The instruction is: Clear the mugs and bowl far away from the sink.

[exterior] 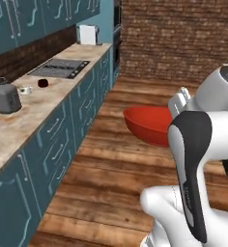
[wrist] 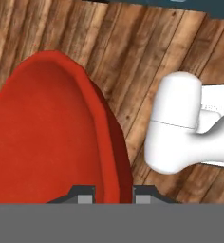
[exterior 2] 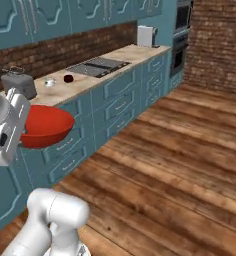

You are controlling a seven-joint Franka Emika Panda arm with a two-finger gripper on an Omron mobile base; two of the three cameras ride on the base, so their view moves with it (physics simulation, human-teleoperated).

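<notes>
Gripper (wrist: pixel 114 192) pinches the red bowl (wrist: pixel 47 137) by its rim, above wooden floor (exterior 2: pixel 180 165). White mug (exterior: pixel 25 89), maroon mug (exterior: pixel 43 83) by toaster (exterior: pixel 4 96). No writing readable.

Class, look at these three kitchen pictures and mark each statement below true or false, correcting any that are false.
1. The gripper holds the red bowl by its rim. True.
2. The red bowl rests on the counter. False: it is held in the air above the wooden floor.
3. The white mug and the maroon mug stand on the counter, between the toaster and the stovetop. True.
4. The maroon mug lies inside the red bowl. False: it stands on the counter, apart from the bowl.
5. The wall behind the counter is white tile. False: it is brick.
</notes>
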